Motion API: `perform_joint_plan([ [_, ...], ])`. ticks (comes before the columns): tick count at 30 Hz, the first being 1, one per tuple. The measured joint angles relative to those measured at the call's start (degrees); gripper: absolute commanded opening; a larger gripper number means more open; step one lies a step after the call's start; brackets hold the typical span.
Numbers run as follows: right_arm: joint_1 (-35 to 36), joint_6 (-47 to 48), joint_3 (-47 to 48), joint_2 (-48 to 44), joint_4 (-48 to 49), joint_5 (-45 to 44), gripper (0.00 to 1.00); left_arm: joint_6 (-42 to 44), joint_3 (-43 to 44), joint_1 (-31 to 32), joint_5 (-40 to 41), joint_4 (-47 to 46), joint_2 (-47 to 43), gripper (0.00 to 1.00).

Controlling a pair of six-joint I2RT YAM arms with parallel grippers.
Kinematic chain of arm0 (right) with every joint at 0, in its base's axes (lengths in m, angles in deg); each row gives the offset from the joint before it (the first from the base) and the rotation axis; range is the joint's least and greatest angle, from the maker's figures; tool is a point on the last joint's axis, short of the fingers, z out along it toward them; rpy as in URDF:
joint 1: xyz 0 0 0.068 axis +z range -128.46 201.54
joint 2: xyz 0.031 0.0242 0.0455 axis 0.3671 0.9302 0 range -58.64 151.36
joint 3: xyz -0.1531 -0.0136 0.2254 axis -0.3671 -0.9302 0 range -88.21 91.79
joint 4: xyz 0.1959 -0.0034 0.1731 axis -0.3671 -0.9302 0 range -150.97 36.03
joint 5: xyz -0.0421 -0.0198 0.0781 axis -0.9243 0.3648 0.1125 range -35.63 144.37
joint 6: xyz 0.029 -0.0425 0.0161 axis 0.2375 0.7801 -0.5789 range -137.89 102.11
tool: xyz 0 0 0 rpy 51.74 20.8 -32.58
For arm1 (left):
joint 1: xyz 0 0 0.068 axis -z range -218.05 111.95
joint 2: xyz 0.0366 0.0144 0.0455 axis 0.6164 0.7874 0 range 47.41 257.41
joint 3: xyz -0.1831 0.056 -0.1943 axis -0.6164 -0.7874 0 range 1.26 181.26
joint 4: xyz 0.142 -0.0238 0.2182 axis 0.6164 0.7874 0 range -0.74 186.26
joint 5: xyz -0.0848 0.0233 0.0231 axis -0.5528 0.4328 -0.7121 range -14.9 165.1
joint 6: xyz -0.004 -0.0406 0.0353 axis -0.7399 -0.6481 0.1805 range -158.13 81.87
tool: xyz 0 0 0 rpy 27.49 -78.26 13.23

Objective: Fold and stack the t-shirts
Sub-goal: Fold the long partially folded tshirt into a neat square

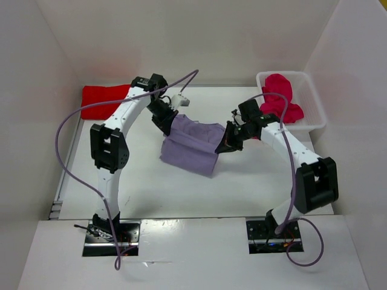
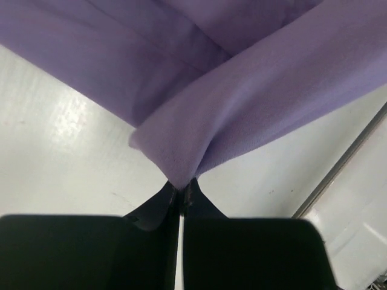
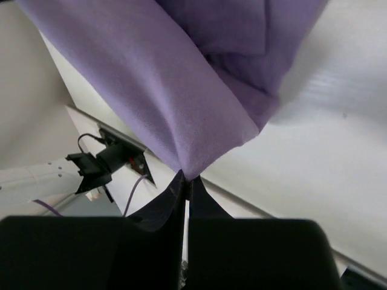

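The lavender t-shirt hangs stretched between both arms above the middle of the table, its lower part draping down. My left gripper is shut on its left top edge; in the left wrist view the purple cloth is pinched at the left gripper's tips. My right gripper is shut on the right top edge, and the lavender fabric runs into the right gripper's tips. A bright red t-shirt lies folded at the back left. A crimson t-shirt sits bunched in the bin.
The white plastic bin stands at the back right against the wall. White enclosure walls close in the table on the left, back and right. A purple cable loops off the left arm.
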Motion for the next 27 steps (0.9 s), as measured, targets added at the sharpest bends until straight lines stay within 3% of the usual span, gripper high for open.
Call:
perform_joint_plan([
  [6, -4.39, 2.86, 2.99, 7.58, 1.95, 1.95, 0.0, -1.75, 15.72, -0.15, -0.96, 0.17, 8.94, 0.0],
  [18, -9.51, 3.8, 9.33, 16.31, 7.69, 3.02, 0.0, -5.77, 30.12, -2.16, -2.45, -0.92, 19.76, 0.0],
  [23, -10.73, 2.47, 10.4, 21.4, 11.47, 2.93, 0.0, -8.15, 37.18, -2.08, -1.88, -3.82, 25.05, 0.1],
  [25, -10.91, 1.88, 11.58, 23.91, 12.92, 2.54, 0.08, -9.16, 40.09, -2.1, -1.27, -4.79, 27.12, 0.14],
  [27, -11.13, 1.11, 13.09, 26.56, 14.45, 1.88, 0.13, -9.86, 42.45, -2.1, -0.2, -6.03, 29.2, 0.29],
])
